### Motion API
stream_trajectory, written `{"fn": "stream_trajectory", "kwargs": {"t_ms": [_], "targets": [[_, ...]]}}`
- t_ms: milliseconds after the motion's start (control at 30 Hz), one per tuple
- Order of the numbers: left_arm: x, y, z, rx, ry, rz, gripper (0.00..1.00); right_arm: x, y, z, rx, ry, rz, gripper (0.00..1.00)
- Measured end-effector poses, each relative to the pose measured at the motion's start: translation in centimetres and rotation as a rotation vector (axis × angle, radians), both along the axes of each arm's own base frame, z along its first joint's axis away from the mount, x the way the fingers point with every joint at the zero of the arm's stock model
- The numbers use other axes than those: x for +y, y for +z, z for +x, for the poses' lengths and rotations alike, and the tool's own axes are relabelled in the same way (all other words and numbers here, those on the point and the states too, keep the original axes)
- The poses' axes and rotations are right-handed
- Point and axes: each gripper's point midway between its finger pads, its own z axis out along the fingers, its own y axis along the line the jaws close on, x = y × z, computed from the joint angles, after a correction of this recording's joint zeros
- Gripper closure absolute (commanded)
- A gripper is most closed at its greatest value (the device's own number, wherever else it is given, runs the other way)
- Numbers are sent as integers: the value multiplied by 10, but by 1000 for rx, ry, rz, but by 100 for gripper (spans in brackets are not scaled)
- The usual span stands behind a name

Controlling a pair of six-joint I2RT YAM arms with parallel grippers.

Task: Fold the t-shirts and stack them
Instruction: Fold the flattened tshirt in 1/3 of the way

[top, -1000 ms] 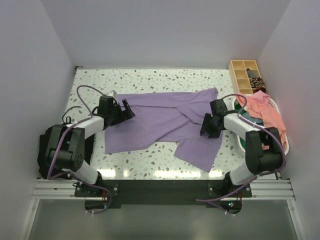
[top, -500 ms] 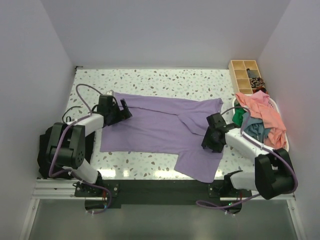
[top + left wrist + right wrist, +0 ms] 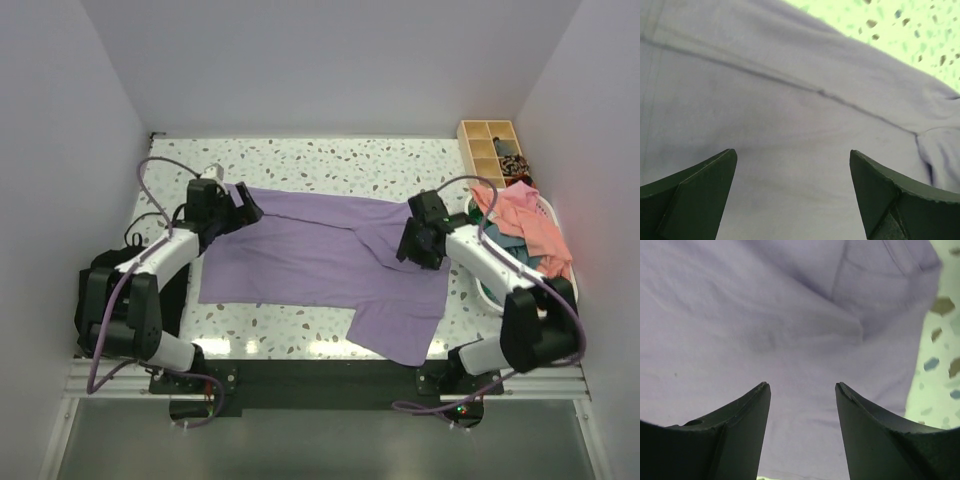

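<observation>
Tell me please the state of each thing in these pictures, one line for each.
lavender t-shirt: laid out on the table, partly folded, creased on its right side.
pink t-shirt: crumpled in the basket, unfolded.
left claw: open, empty, over the lavender shirt's far left corner.
right claw: open, empty, over the shirt's right side.

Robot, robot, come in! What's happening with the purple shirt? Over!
Left gripper open, right gripper open, both above the cloth. Purple t-shirt partly folded. Pink t-shirt heaped aside, right.
</observation>
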Motion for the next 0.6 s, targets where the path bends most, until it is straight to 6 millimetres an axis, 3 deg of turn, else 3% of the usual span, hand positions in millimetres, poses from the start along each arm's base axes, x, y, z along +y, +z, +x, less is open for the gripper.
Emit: {"fn": "stream_trajectory", "kwargs": {"t_ms": [167, 200, 333, 433, 533, 600], "targets": [[-15, 17, 51, -66, -35, -40, 0, 14, -10, 70, -5, 20, -53, 35], [-17, 16, 63, -64, -42, -42, 0, 15, -10, 82, -13, 24, -64, 22], [-22, -7, 87, -23, -51, -42, 0, 20, -14, 121, -24, 39, -110, 20], [-22, -32, 81, 48, -50, -35, 0, 20, -27, 134, -3, 47, -141, 20], [-21, -54, 78, 97, -49, -28, 0, 18, -48, 133, 48, 60, -162, 20], [-21, -49, 86, 80, -46, -26, 0, 18, -56, 134, 73, 67, -162, 20]]}}
